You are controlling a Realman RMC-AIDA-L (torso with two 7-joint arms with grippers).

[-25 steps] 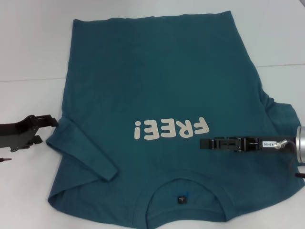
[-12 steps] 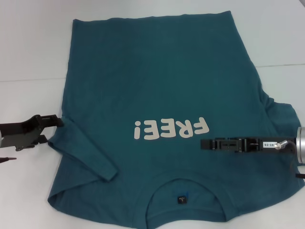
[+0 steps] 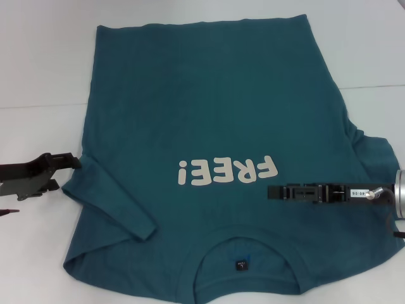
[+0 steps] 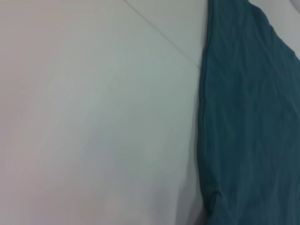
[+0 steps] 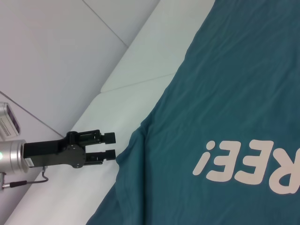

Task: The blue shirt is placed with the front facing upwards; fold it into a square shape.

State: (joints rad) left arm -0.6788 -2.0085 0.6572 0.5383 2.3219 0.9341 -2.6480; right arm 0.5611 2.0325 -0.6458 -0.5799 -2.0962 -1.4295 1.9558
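The blue shirt [image 3: 209, 107] lies flat and face up on the white table, with its neckline and small dark tag [image 3: 240, 265] nearest me. Its cream lettering [image 3: 228, 171] reads upside down from here. The left sleeve [image 3: 114, 196] is folded inward over the body, while the right sleeve [image 3: 373, 152] lies spread out. My left gripper [image 3: 68, 172] is open and empty, just outside the shirt's left edge by the folded sleeve. The right wrist view also shows the left gripper [image 5: 111, 145] beside the shirt [image 5: 225, 93]. My right gripper [image 3: 271, 192] hovers over the chest just below the lettering. The left wrist view shows only the shirt's edge [image 4: 253, 117].
The white table [image 3: 38, 63] has a seam line [image 3: 38, 106] running across it behind the left gripper. A thin dark rod with a red tip [image 3: 7, 212] pokes in at the left edge. Bare table surrounds the shirt at the left and far right.
The left gripper has crept slightly toward the shirt's left edge. The right gripper stays still over the chest. The shirt has not moved.
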